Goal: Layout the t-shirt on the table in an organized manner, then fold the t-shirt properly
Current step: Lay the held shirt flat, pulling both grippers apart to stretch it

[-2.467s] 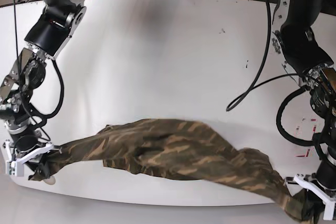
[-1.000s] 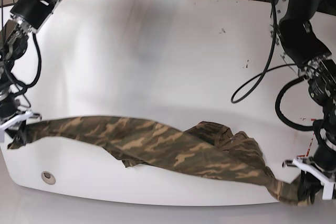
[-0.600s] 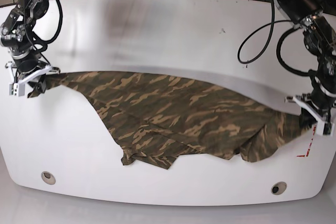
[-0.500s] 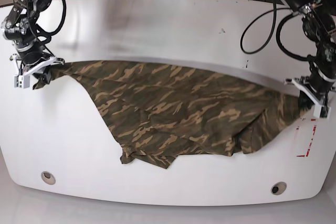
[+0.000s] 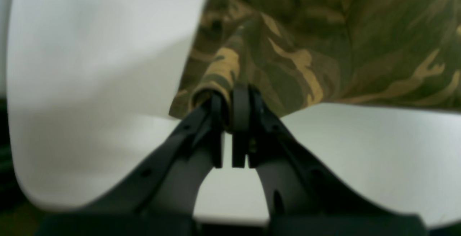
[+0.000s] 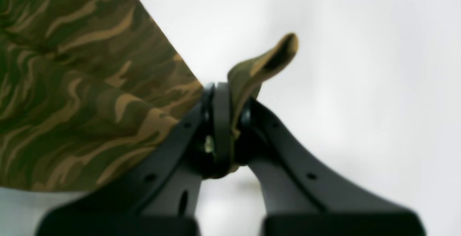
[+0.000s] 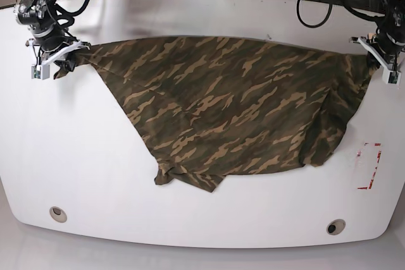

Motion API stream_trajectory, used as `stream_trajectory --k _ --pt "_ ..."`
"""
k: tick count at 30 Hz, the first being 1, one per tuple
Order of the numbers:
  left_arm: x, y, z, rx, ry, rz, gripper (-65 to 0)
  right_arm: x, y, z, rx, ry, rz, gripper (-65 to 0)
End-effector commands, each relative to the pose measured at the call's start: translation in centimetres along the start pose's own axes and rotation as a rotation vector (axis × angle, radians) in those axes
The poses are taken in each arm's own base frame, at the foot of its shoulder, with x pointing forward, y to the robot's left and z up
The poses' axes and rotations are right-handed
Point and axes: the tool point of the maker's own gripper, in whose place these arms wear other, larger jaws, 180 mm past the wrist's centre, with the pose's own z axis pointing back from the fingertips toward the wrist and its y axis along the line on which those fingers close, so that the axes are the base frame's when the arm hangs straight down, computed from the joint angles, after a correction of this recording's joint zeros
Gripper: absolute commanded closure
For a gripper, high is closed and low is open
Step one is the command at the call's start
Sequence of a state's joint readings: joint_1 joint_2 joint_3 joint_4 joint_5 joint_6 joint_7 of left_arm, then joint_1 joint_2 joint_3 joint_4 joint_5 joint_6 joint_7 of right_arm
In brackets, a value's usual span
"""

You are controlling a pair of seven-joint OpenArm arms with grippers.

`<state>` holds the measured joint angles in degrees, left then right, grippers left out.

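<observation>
Across the glossy table, soft camouflage t-shirt (apparently creased, roughly triangular).

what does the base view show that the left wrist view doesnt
Only the base view shows the whole camouflage-print cloth t-shirt spread between both arms, the right gripper pinching its other corner, the red-and-white tape mark, and two round grommet holes near the front edge.

Only the left wrist view shows, close up, the black fingers of the left gripper shut on a rolled corner of the cloth, though blurred.

Both show the shirt, the left gripper, and the glossy white table.
</observation>
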<state>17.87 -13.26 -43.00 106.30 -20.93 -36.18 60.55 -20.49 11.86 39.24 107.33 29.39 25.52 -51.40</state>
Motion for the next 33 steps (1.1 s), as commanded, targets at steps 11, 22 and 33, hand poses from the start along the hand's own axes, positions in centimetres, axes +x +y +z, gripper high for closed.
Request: stream_trajectory --k 11,22,33 --pt "-3.7 3.6 2.8 0.097 0.064 0.01 0.0 -1.2 1.1 0.3 0.024 0.011 -0.003 0.0" --pt "-3.7 3.8 2.9 0.101 0.065 0.009 0.0 -2.1 2.0 0.0 0.039 0.022 -0.04 0.0" --pt "-2.9 4.6 3.1 0.114 0.059 -0.022 0.0 -2.5 2.4 0.0 0.043 0.025 -0.059 0.0"
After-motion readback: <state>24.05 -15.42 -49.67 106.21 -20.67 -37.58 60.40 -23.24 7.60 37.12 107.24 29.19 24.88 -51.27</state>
